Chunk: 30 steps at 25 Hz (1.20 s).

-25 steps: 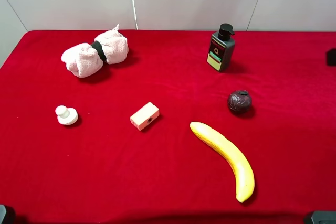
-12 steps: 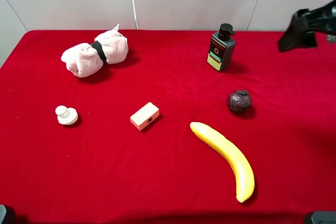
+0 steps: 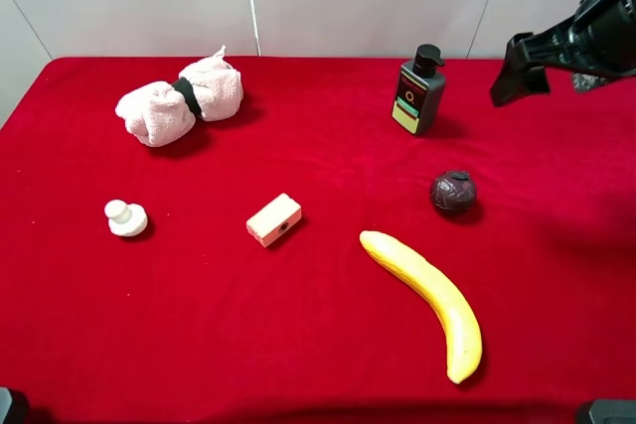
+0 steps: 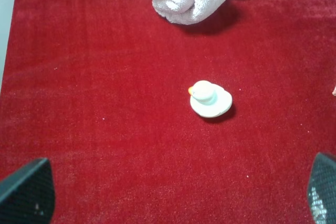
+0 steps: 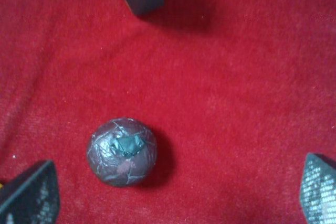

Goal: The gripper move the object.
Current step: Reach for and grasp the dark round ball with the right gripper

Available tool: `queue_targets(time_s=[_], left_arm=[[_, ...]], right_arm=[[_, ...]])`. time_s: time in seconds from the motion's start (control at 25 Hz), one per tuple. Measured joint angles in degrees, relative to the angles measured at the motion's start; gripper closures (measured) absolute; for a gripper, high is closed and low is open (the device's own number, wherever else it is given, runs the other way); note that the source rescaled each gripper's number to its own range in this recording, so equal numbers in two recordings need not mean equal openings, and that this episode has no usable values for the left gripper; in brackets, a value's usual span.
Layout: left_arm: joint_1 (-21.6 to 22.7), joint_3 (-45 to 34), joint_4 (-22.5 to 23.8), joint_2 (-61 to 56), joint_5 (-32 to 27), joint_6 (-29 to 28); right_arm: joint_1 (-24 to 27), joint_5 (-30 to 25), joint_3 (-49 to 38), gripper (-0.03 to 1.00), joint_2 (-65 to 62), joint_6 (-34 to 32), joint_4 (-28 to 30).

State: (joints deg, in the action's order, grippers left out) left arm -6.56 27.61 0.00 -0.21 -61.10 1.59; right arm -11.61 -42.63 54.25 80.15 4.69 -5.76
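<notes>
So we're at the approach step here, nothing grabbed yet. The right gripper [image 3: 509, 78] hangs in the air over the back right of the red table [image 3: 298, 345], fingers spread wide with nothing between them. The object [image 3: 453, 192], that little wrinkly maroon ball, sits on the cloth below, between the pump bottle [image 3: 418, 91] behind it and the banana [image 3: 427, 300] in front, touching neither. In the right wrist view the ball isn't centred between the fingertips, it's closer to one of them. We reckon the next move needs a sideways nudge to centre it, then a straight drop and a gentle close, since a round thing like that may roll if one finger hits first. Room-wise, the bottle is the nearest thing to bump on the way down. The cloth to the right of the ball looks bare, and there's a wide gap toward the small block [image 3: 273, 219]. The table's right edge runs out of frame, so we can't tell the margin there. The left gripper [image 4: 173, 203] is spread open too, over by the white knob [image 4: 210, 99].
</notes>
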Motion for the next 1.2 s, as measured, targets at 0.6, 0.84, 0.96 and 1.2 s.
queue_targets(time_s=[0.6,0.84,0.96,1.2], left_arm=[[0.0,0.0,0.0,0.0,0.0,0.0],[0.0,0.0,0.0,0.0,0.0,0.0],[0.0,0.0,0.0,0.0,0.0,0.0],[0.0,0.0,0.0,0.0,0.0,0.0]], right_arm=[[0.0,3.16,0.04,-0.03,10.33,0.0,-0.21],[0.0,5.13,0.04,-0.03,14.01,0.0,-0.21],[0.0,5.83,0.04,-0.03,15.45,0.0,-0.21],[0.0,6.39,0.04,-0.03,18.13,0.0,-0.21]])
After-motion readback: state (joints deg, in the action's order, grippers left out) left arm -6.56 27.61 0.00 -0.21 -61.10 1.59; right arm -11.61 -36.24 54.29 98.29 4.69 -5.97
